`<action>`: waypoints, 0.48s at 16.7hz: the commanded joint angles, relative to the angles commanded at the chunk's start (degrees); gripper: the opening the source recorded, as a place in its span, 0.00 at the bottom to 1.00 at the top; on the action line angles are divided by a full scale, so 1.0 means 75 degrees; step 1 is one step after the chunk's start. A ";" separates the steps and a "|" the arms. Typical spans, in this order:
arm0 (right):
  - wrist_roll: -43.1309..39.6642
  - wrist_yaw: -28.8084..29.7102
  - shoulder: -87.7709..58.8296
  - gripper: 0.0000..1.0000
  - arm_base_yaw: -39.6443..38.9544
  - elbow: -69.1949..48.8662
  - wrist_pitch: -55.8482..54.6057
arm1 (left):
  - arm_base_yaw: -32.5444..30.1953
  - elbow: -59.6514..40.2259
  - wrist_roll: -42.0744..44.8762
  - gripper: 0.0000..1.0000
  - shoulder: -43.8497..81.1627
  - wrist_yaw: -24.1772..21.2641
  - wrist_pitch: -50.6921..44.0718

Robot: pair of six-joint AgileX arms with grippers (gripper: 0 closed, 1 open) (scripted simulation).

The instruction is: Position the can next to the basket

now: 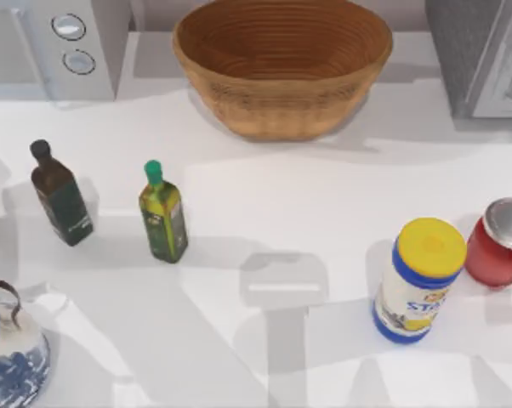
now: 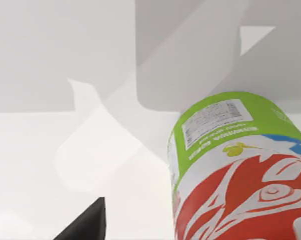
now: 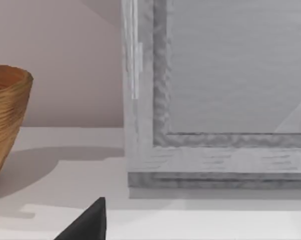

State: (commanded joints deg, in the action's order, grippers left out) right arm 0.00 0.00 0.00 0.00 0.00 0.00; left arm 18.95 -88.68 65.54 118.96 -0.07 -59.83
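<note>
The can [image 2: 240, 170] was seen close against the left gripper [image 2: 190, 235], whether clenched on it could not be told, and lowering upright onto the bare tabletop [image 1: 264, 195] beside the basket [image 1: 281, 68] at the far edge was judged advisable.

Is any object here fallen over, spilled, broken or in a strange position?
Nothing looks spilled or broken. The two bottles, the canister and the jar stand upright. The can appears close before the left wrist camera, above the table.
</note>
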 joint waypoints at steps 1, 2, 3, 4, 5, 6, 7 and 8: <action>0.0000 0.0000 0.0000 1.00 0.0000 0.0000 0.0000 | 0.0000 0.0000 0.0000 1.00 0.0000 0.0000 0.0000; 0.0000 0.0000 0.0000 1.00 0.0000 0.0000 0.0000 | 0.0000 0.0000 0.0000 0.92 0.0000 0.0000 0.0000; 0.0000 0.0000 0.0000 1.00 0.0000 0.0000 0.0000 | 0.0000 0.0000 0.0000 0.85 0.0000 0.0000 0.0000; 0.0000 0.0000 0.0000 1.00 0.0000 0.0000 0.0000 | 0.0000 0.0000 0.0000 0.77 0.0000 0.0000 0.0000; 0.0000 0.0000 0.0000 1.00 0.0000 0.0000 0.0000 | 0.0000 0.0000 0.0000 0.70 0.0000 0.0000 0.0000; 0.0000 0.0000 0.0000 1.00 0.0000 0.0000 0.0000 | 0.0000 0.0000 0.0000 0.62 0.0000 0.0000 0.0000; 0.0000 0.0000 0.0000 1.00 0.0000 0.0000 0.0000 | 0.0000 0.0000 0.0000 0.55 0.0000 0.0000 0.0000; 0.0000 0.0000 0.0000 1.00 0.0000 0.0000 0.0000 | 0.0000 0.0000 0.0000 0.47 0.0000 0.0000 0.0000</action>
State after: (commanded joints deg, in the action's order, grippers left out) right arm 0.00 0.00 0.00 0.00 0.00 0.00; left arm 18.95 -88.68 65.54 118.96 -0.07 -59.83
